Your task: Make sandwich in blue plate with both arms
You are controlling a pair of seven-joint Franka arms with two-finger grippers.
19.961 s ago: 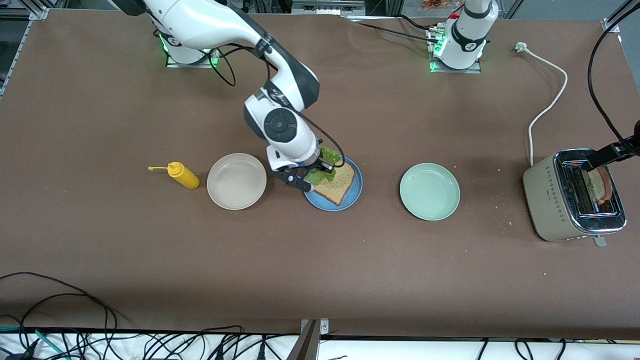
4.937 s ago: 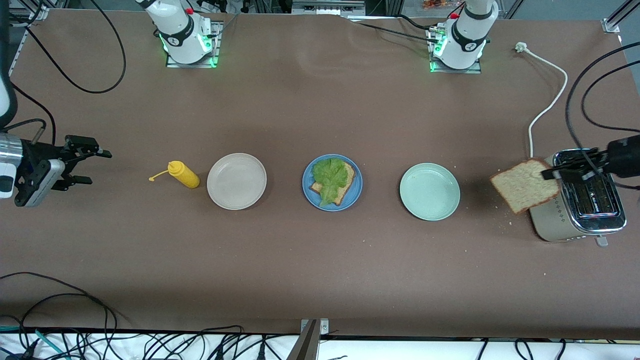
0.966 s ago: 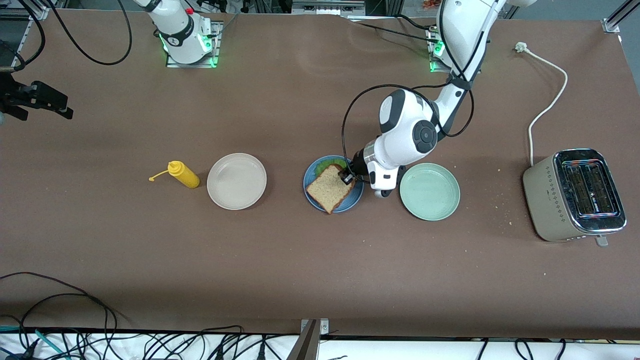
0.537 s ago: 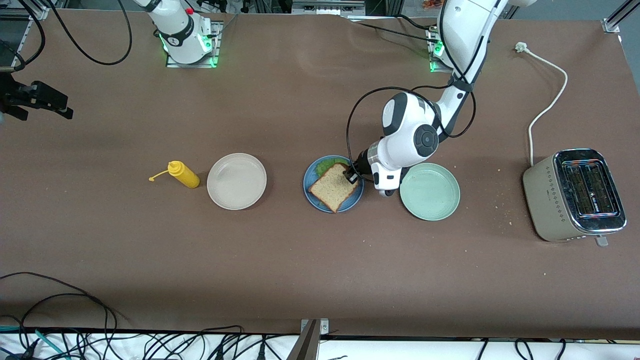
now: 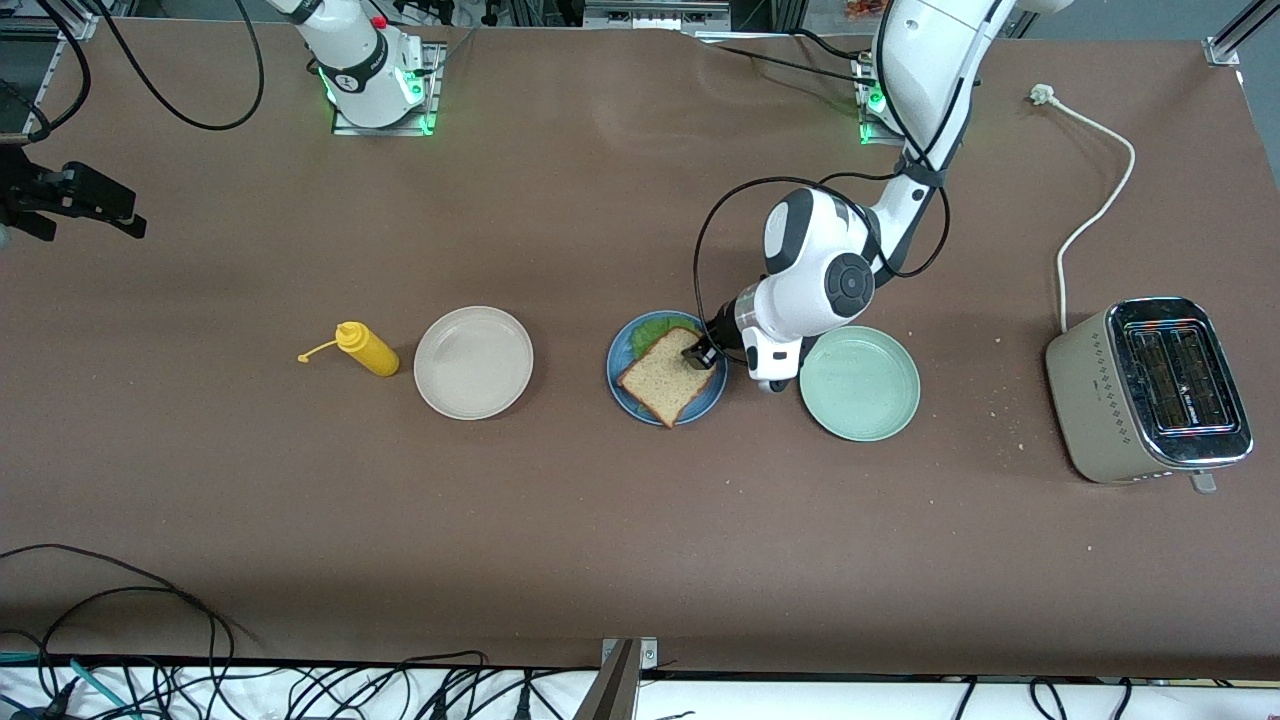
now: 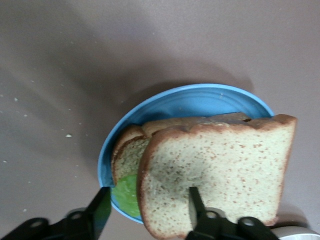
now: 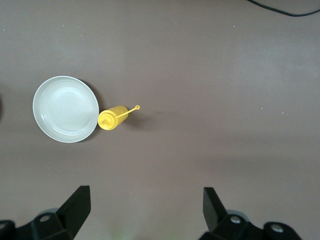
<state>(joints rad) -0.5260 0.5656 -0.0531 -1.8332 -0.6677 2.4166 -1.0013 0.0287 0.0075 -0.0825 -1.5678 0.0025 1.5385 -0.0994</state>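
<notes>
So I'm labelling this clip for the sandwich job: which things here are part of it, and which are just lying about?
Part of the job:
- blue plate
- top bread slice, laid over the lettuce and lower slice
- left gripper, open at the slice's corner
- right gripper, open, waiting above the table

Lying about:
- beige plate
- pale green plate
- yellow squeeze bottle
- toaster

Yellow squeeze bottle (image 5: pixel 365 350) beside beige plate (image 5: pixel 473 362) — pale green plate (image 5: pixel 859 383), toaster (image 5: pixel 1150 388), white cord (image 5: pixel 1095 195).
</notes>
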